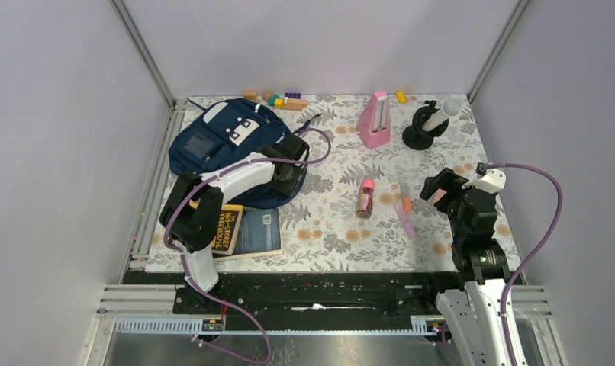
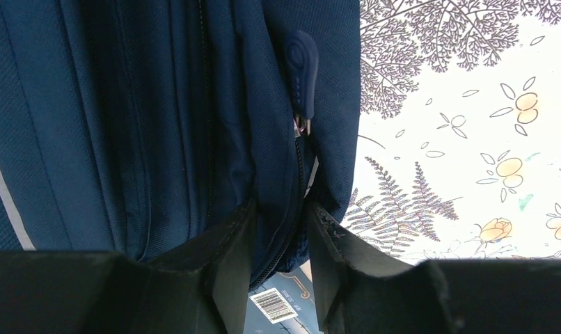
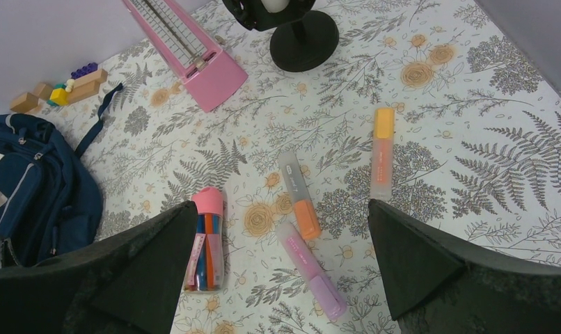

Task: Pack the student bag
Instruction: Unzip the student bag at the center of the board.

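While the bag [image 1: 220, 149] lies at the far left by the wall [image 1: 75, 152], books [image 1: 251, 229] at its near side, the left gripper [image 2: 281, 243] clenches its zipper seam. Over the markers [image 3: 298, 202] the right gripper [image 3: 281, 257] hangs spread, near the right edge.

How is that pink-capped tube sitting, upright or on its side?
On its side: the pink-capped tube lies flat on the floral cloth, its whole length showing from above, coloured sticks visible through its clear wall.
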Robot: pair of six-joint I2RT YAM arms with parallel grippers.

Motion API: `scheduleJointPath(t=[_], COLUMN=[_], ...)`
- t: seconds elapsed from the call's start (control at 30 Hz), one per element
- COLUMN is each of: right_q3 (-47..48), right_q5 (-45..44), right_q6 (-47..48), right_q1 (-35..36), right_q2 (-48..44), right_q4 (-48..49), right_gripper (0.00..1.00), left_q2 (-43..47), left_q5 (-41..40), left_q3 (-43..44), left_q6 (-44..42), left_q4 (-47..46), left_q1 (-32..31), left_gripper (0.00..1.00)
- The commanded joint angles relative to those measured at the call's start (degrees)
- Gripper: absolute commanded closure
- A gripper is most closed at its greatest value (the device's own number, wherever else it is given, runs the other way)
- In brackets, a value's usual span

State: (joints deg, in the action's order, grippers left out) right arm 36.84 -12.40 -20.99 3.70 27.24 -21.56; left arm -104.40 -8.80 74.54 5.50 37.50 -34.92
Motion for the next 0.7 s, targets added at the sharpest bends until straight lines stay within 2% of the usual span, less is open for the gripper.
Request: scheduleJointPath(t=[0.0, 0.13, 0.53, 0.67], right_q3=[-0.3, -0.24, 0.77, 1.47], right_q5=[0.88, 1.36, 3.34, 9.14], right_q6=[-0.04, -0.2, 0.28, 1.13], right_q1=[-0.01, -0.06, -0.07, -0.01], right_q2=[-0.27, -0.28, -0.07, 1.62], right_q4=[0.68, 0.54, -0.3, 0.32], right_gripper=[0.0, 0.0, 0.0, 0.0], left_q2=[-1.12, 0.99, 10.85, 16.58], left_q5=[-0.5, 1.68, -0.42, 2.41], left_q3=[1.48, 1.28, 7.95, 6.32], left_q6=[-1.25, -2.96, -11.77, -15.86], left_q4=[-0.86, -2.46, -3.94, -4.23], left_q1=[-0.05, -0.06, -0.06, -1.06], left_gripper=[0.67, 1.0, 1.0, 1.0])
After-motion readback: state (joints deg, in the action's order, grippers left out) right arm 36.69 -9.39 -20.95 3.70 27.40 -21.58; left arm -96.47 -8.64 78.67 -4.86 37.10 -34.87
